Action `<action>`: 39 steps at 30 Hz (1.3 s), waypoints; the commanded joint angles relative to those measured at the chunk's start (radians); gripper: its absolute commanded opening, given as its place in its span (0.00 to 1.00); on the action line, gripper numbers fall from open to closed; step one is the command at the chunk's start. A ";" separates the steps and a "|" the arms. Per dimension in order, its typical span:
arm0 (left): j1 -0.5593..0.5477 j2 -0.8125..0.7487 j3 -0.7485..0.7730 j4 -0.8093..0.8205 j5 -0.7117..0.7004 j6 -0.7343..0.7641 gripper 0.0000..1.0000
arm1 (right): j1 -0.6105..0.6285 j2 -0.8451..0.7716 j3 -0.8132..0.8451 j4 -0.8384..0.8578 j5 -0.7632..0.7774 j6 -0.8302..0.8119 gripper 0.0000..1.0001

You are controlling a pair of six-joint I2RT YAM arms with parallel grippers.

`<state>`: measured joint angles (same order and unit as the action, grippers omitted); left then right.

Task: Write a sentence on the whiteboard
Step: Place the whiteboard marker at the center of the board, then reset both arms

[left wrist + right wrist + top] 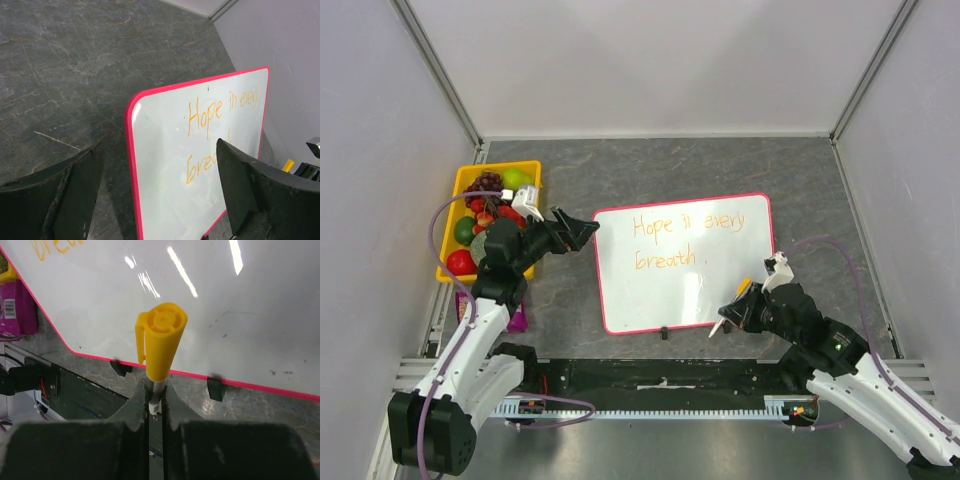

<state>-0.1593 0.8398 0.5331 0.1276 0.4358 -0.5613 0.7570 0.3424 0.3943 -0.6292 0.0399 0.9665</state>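
Observation:
The whiteboard (690, 290) stands tilted back at the table's middle, pink-red framed, with black feet on its near edge. The sentence (688, 225) is in orange, two lines reading "Hope in every breath". My left gripper (582, 232) is open and empty, straddling the board's far-left corner; in the left wrist view its fingers (250, 185) stand either side of the board's edge (131, 165) and the writing (215, 115). My right gripper (735, 312) is shut on a marker (744, 287) with a yellow cap (160, 340), over the board's near right edge (240, 305).
A yellow fruit tray (455, 200) full of toy fruit stands at the left, behind my left arm. A purple packet (517, 318) lies near the board's near-left corner, also in the right wrist view (17, 307). A black rail (660, 375) runs along the near edge. Walls enclose three sides.

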 commanded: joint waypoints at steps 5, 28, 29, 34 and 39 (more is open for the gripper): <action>-0.006 0.047 0.073 -0.014 0.061 0.044 0.95 | -0.001 -0.106 -0.055 -0.199 0.001 0.147 0.24; -0.008 0.097 0.045 0.038 0.138 -0.009 1.00 | -0.001 -0.026 0.104 -0.109 0.198 0.003 0.98; -0.006 0.099 0.048 0.024 0.132 -0.002 1.00 | -0.001 -0.016 0.107 -0.095 0.202 -0.008 0.98; -0.009 0.113 0.077 -0.101 0.045 0.044 1.00 | -0.001 0.047 0.120 -0.018 0.244 -0.083 0.98; -0.011 0.125 0.116 -0.239 -0.086 0.081 1.00 | -0.001 0.133 0.146 0.063 0.279 -0.155 0.98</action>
<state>-0.1658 0.9604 0.5896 0.0067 0.4717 -0.5442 0.7563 0.4259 0.4789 -0.6857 0.2611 0.8940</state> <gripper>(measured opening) 0.993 0.980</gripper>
